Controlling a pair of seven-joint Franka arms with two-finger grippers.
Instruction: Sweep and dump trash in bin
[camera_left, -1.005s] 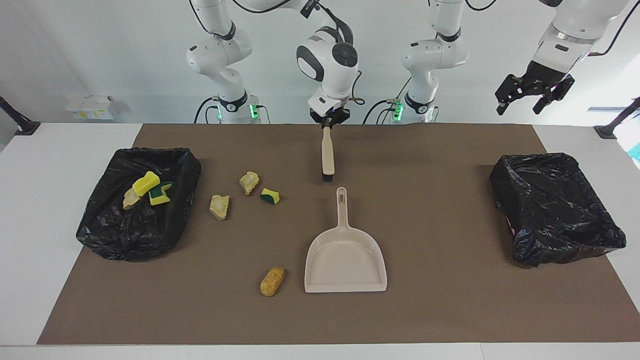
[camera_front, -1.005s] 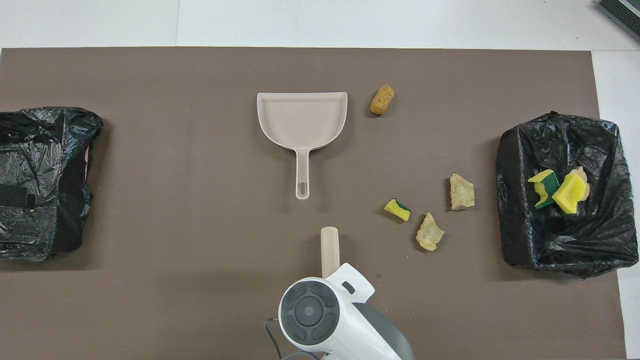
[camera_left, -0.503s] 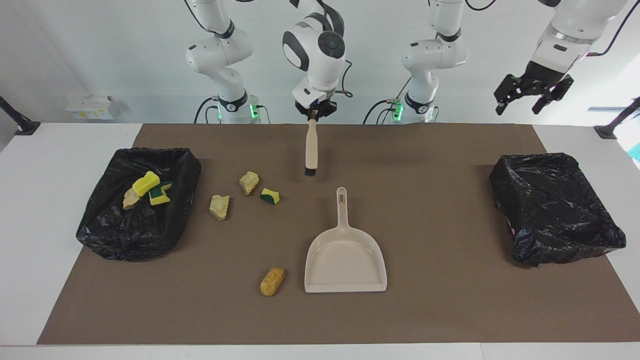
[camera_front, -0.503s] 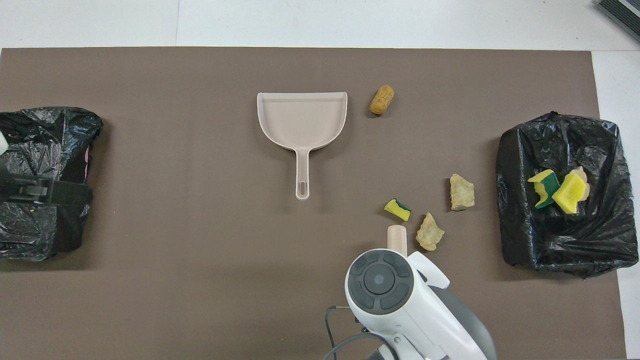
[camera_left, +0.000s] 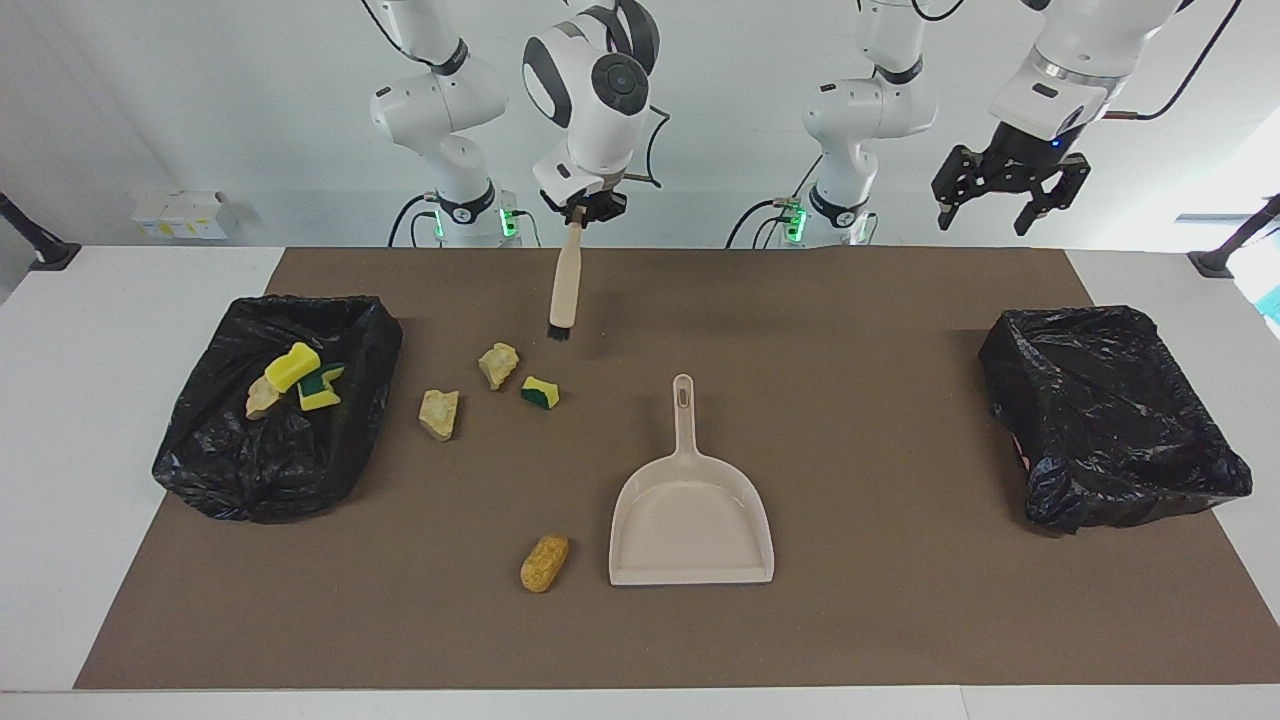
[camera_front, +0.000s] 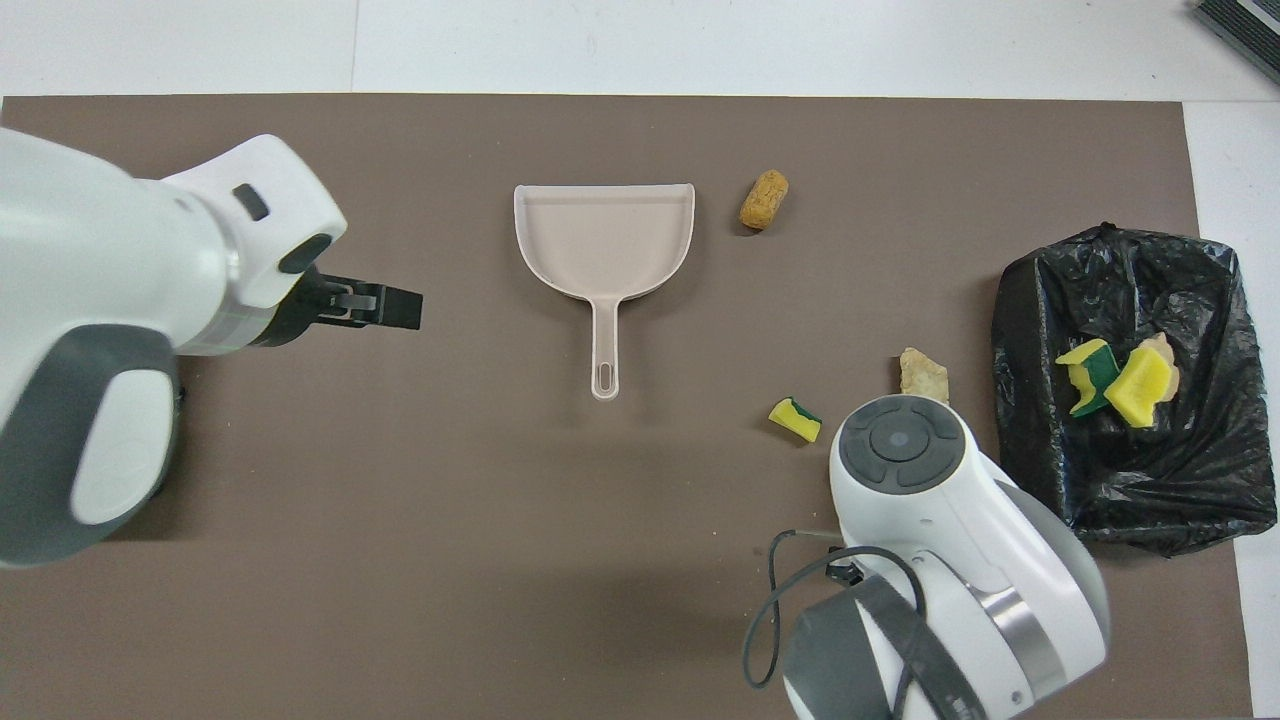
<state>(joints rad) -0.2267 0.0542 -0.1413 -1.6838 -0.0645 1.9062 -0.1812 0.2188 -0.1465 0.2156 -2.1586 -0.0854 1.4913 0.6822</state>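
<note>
The table (camera_left: 140, 300) carries a brown mat (camera_left: 860, 620) with a black-lined bin (camera_left: 300, 460) at the right arm's end and another bin (camera_left: 1110, 420) at the left arm's end. A beige dustpan (camera_left: 690, 520) lies mid-mat. The right claw (camera_left: 585, 208) is clamped on a hanging brush (camera_left: 565, 290), bristles over the mat beside the trash. The left claw (camera_left: 1000, 200) hangs wide and empty, high over the mat. Three trash pieces (camera_left: 295, 380) lie in the first bin; three scraps (camera_left: 495, 385) sit beside it; an orange-brown chunk (camera_left: 545, 562) lies beside the dustpan's mouth.

No legible text — none anywhere
</note>
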